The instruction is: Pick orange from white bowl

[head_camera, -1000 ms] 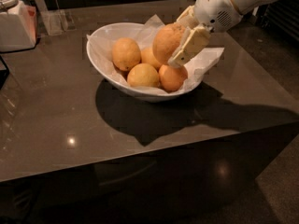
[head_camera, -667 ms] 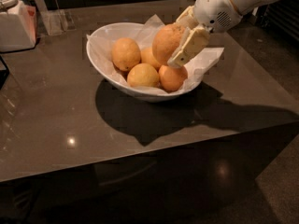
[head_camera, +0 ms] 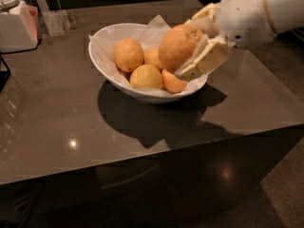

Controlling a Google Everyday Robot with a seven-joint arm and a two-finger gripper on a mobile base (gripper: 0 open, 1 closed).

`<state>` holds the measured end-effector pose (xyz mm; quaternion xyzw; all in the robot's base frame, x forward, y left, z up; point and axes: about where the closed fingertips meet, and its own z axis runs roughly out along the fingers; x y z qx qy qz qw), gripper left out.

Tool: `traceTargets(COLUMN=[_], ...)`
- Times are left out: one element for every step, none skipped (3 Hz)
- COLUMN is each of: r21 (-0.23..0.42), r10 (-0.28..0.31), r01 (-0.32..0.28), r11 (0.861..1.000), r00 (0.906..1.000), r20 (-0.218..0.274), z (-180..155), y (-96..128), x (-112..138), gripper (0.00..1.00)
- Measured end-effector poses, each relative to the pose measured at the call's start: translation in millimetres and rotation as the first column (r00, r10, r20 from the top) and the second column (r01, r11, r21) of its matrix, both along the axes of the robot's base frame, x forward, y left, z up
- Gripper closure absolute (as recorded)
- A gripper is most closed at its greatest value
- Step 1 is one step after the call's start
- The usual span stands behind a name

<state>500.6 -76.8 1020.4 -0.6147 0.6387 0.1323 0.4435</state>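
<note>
The orange (head_camera: 176,47) is the largest fruit, deep orange with dimpled skin. It sits between the two cream fingers (head_camera: 205,60) of my gripper (head_camera: 186,49), over the right side of the white bowl (head_camera: 105,66). The gripper is shut on it and comes in from the upper right on a white arm (head_camera: 251,13). The far finger is mostly hidden behind the orange. The bowl is lined with crumpled white paper (head_camera: 156,26) and stands on the dark table (head_camera: 57,122).
Three smaller yellow fruits (head_camera: 128,54) (head_camera: 146,76) (head_camera: 153,57) and a reddish-orange fruit (head_camera: 172,82) lie in the bowl. A white container (head_camera: 16,25) and a clear holder (head_camera: 57,22) stand at the table's back left. The table's front edge (head_camera: 142,161) runs across below.
The gripper and the orange have come slightly up and toward the camera. The orange now covers more of the reddish-orange fruit. The other fruits have not moved.
</note>
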Motion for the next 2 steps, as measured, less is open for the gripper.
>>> traceTargets(r21=[0.05, 0.072], r10=[-0.076, -0.138], r01=[0.072, 0.134], r11=[0.996, 0.988], r00=[0.9933, 0.9888], r20=[0.087, 0.056], z=[9.4, -5.1], y=[-2.7, -27.1], x=[-48.5, -63.7], gripper=[1.0, 1.0])
